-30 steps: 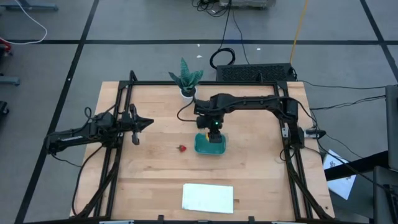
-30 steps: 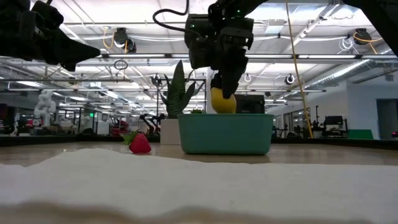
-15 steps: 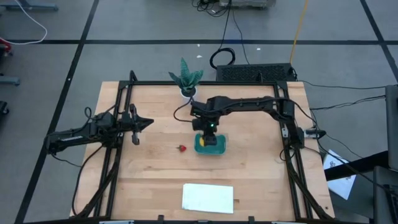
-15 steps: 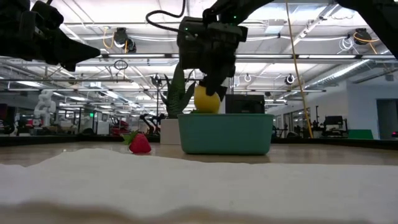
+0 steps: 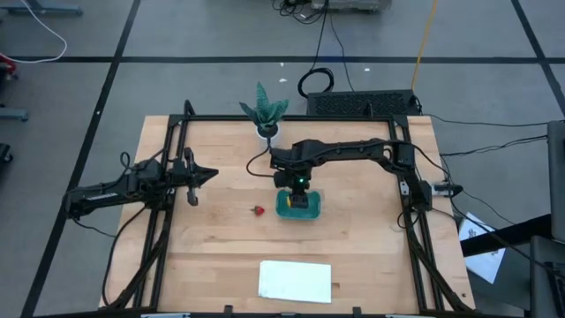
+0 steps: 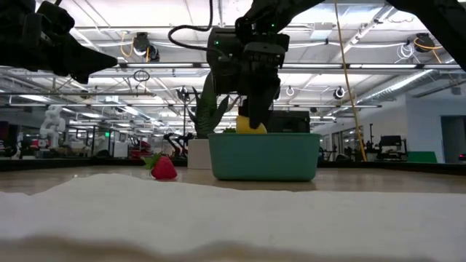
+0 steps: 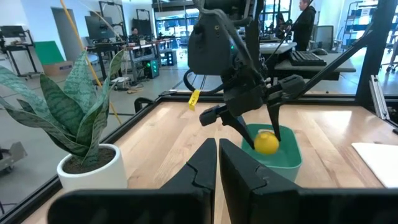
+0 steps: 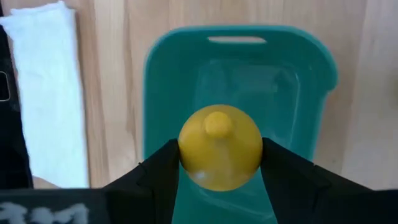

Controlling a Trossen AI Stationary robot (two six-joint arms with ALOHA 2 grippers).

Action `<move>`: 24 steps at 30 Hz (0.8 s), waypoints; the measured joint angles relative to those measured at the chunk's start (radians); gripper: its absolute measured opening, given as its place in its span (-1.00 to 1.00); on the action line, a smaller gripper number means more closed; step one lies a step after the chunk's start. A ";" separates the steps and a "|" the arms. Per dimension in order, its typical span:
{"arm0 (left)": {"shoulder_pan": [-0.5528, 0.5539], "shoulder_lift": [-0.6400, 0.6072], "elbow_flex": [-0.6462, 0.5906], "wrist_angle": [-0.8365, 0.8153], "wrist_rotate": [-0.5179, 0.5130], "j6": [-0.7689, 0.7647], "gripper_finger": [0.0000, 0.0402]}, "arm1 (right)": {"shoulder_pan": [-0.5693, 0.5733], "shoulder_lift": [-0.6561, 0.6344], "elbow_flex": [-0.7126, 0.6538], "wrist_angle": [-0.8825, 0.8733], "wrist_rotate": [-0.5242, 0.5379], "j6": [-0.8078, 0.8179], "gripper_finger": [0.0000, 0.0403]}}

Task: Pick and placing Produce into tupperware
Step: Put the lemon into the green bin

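I see the right gripper [image 6: 251,120] low over the teal tupperware [image 6: 263,156] near the table's middle, fingers clamped on the yellow lemon [image 8: 219,147]. The right wrist view shows one dark finger pressed to each side of the fruit, with the container's open interior directly beneath. From the low view the lemon [image 6: 250,125] sits just at the rim line, partly sunk behind the container's near wall. I cannot tell whether it touches the floor of the tupperware.

The red strawberry [image 5: 258,211] lies on the bare wood just beside the container, on the side toward the left arm, apart from its wall. I do not find the lime-green ball in any view.

Left gripper [image 5: 209,175] is parked above the table's left half, well apart from the container, fingers closed together and holding nothing; its wrist view shows the two fingers [image 7: 202,169] nearly meeting.

Surroundings: a potted plant [image 5: 265,112] in a white pot stands at the far edge of the table, near the right arm's forearm. In the low view its leaves rise just behind the gripper and the container's far corner. A flat white sheet [image 5: 295,281] lies at the near edge, well apart from the tupperware, filling the foreground of the low view. A black cable [image 6: 191,25] loops off the right wrist above the plant. A person [image 7: 305,20] stands in the room beyond the table.
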State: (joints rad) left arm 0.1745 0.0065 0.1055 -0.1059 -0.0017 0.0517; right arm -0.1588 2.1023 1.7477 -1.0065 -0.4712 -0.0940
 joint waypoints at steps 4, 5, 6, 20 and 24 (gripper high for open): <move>0.000 0.000 0.000 0.000 0.000 -0.001 -0.89 | 0.001 0.014 0.001 0.035 0.000 0.006 -0.09; 0.000 0.000 0.000 0.000 0.000 -0.001 -0.89 | 0.001 0.023 0.001 0.034 0.000 0.007 -0.09; 0.000 0.000 0.000 0.000 0.000 -0.001 -0.89 | 0.003 0.031 0.001 0.030 0.000 0.006 -0.09; 0.000 0.000 -0.001 0.000 0.000 -0.004 -0.89 | 0.009 0.044 -0.031 0.052 0.040 0.006 -0.08; 0.000 0.000 -0.001 0.000 0.000 -0.004 -0.89 | 0.008 0.044 -0.051 0.056 0.055 0.006 -0.08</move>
State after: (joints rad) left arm 0.1742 0.0067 0.1047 -0.1055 -0.0017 0.0477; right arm -0.1505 2.1467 1.6965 -0.9504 -0.4160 -0.0875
